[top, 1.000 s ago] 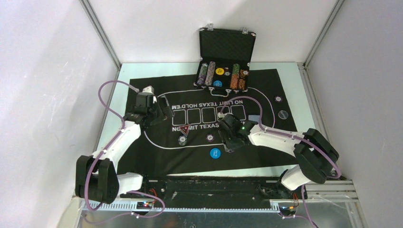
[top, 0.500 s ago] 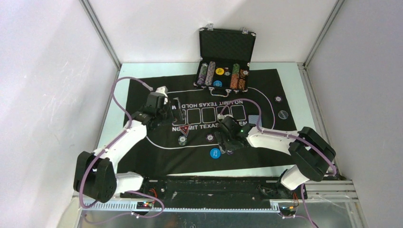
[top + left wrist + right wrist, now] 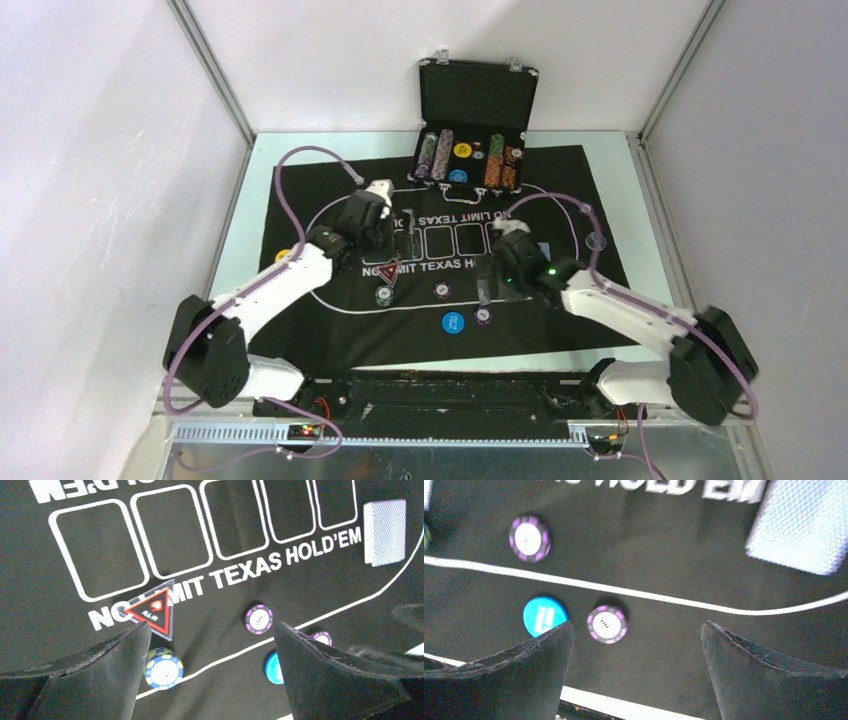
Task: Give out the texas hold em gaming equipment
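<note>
The left fingers [image 3: 95, 680] and right fingers [image 3: 519, 675] both gape wide and empty, a purple chip [image 3: 607, 624] lying free on the mat [image 3: 300, 330] at three o'clock of the blue button [image 3: 545, 616], while the case [image 3: 478, 95] at twelve o'clock holds full chip stacks [image 3: 440, 153], so much seems left.

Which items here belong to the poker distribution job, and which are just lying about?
Job:
near purple chip
far purple chip
blue button
blue-and-yellow chip
blue-backed cards
chip rows in the case

Lying about:
black case
felt mat
</note>
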`<state>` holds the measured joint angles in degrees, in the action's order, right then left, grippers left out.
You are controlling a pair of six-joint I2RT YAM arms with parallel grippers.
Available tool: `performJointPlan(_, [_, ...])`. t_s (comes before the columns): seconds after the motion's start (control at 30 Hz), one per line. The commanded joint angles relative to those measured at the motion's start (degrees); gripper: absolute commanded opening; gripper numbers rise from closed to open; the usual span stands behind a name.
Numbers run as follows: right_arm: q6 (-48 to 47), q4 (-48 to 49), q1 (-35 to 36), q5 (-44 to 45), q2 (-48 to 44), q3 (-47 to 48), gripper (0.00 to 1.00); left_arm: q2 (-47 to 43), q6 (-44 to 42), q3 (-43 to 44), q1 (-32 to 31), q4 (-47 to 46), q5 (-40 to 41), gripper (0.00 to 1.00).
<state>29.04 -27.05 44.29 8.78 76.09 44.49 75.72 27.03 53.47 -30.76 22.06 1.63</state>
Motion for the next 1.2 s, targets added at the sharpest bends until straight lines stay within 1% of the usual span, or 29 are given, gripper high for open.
performJointPlan(0.0, [2.8, 0.4, -10.3, 0.1, -9.4, -3.0, 1.00, 5.9, -1.9, 5.2, -4.6, 0.3, 0.3, 1.00])
performJointPlan(0.03, [3.6, 1.5, -12.4, -1.7, -12.1, -4.8, 1.00, 7.2, -1.3, 5.9, -6.2, 0.6, 0.3, 1.00])
performJointPlan(0.07, [4.4, 2.2, -17.0, -2.5, -13.2, -5.6, 1.00, 9.9, -1.1, 7.4, -7.1, 0.6, 0.2, 1.00])
performJointPlan(0.1, [5.0, 3.5, -19.1, -3.8, -15.7, -7.4, 1.00, 11.2, -0.9, 8.2, -8.8, 0.8, 0.0, 1.00])
performJointPlan(0.17, [6.4, 4.6, -27.1, -4.5, -18.9, -9.8, 1.00, 17.0, -1.0, 11.1, -11.5, 1.9, -0.2, 1.00])
performJointPlan(0.27, [8.2, 6.1, -32.0, -3.9, -24.6, -14.1, 1.00, 22.6, -1.7, 16.3, -15.1, 5.1, 0.5, 0.99])
performJointPlan(0.37, [9.9, 7.5, -35.9, -3.2, -29.2, -18.0, 1.00, 28.2, -1.7, 19.3, -16.4, 7.7, 0.5, 0.97])
performJointPlan(0.47, [10.3, 9.7, -38.0, -6.5, -33.9, -21.1, 0.99, 31.0, -1.5, 21.3, -16.6, 9.8, 0.5, 0.93])
performJointPlan(0.53, [10.4, 10.2, -39.2, -7.8, -35.4, -21.9, 1.00, 32.2, -1.5, 22.0, -17.0, 10.6, 0.3, 0.90])
performJointPlan(0.63, [10.3, 10.3, -40.3, -8.1, -35.9, -22.2, 1.00, 33.4, -1.2, 22.5, -17.5, 11.6, 0.0, 0.88])
performJointPlan(0.73, [10.0, 10.7, -41.0, -10.9, -34.8, -22.3, 1.00, 33.8, -0.3, 21.3, -17.6, 10.9, -2.7, 0.88])
performJointPlan(0.8, [9.9, 11.1, -41.4, -12.3, -33.8, -22.3, 1.00, 34.9, 0.2, 20.8, -17.6, 11.3, -2.1, 0.86])
performJointPlan(0.97, [9.8, 11.9, -42.1, -14.2, -32.1, -22.3, 1.00, 36.7, 0.8, 21.2, -17.9, 13.1, -1.8, 0.76])
performJointPlan(1.07, [9.7, 12.0, -42.3, -14.4, -31.9, -22.3, 0.99, 36.7, 0.8, 20.4, -18.5, 13.7, -0.4, 0.67])
performJointPlan(1.17, [9.8, 12.1, -42.4, -14.1, -31.9, -22.3, 0.99, 37.1, 1.1, 19.5, -19.3, 14.2, -1.0, 0.64])
